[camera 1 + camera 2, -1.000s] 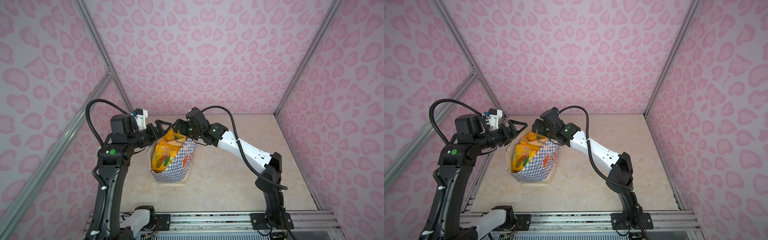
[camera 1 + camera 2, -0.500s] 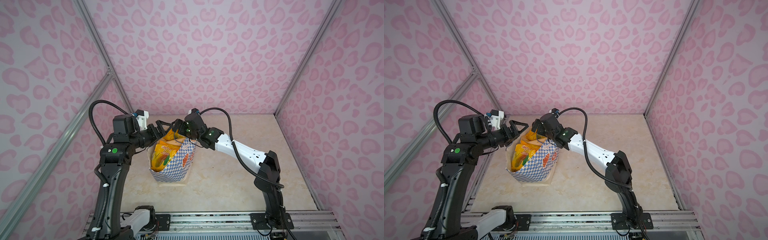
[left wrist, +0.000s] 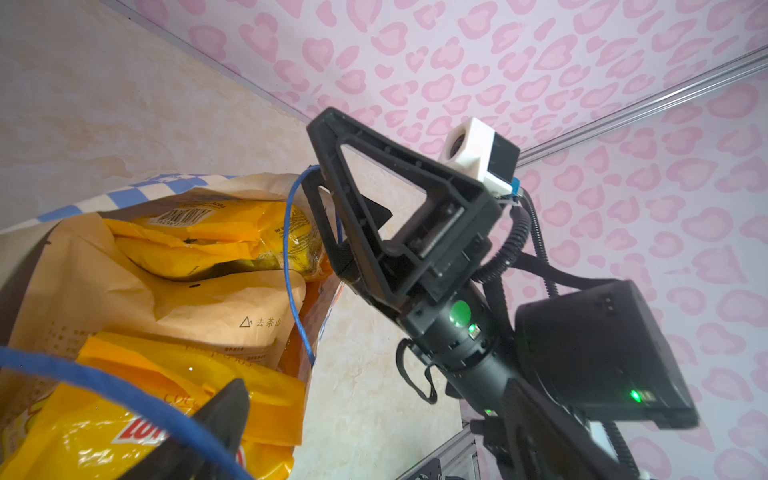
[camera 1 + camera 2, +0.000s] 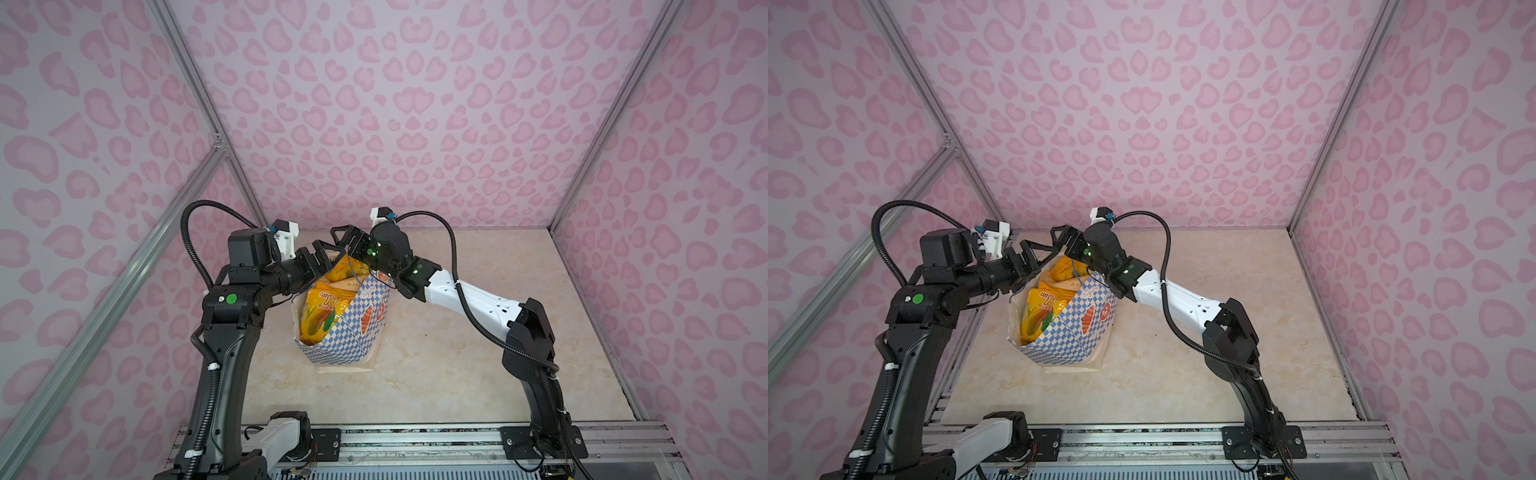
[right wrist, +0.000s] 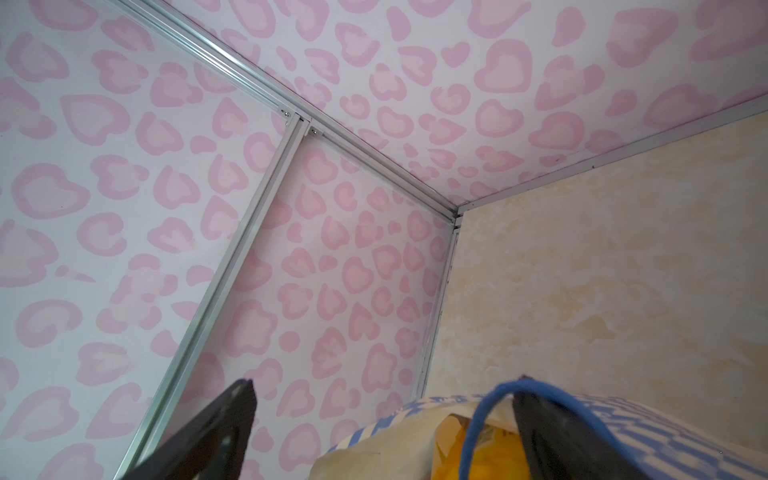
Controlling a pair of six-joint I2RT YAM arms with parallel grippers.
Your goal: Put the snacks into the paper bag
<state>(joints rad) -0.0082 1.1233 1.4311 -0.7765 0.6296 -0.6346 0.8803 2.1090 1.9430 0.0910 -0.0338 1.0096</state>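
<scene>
Paper bag (image 4: 353, 336) is standing on the counter (image 4: 457, 357), snacks (image 4: 326, 309) packing it full; left fingers (image 3: 216, 424) and right fingers (image 5: 557, 440) are hovering apart at its mouth, blue cord handles (image 5: 478, 419) looping across them, so I'm judging gentle easing clear is what's avoiding a snag and tip

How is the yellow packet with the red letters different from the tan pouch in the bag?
The yellow packet is shiny and crinkly, but the tan pouch looks dull, like paper. The yellow packet has big red letters, while the tan pouch has only small dark print. Both are tucked inside the paper bag, showing at its open top.
</scene>
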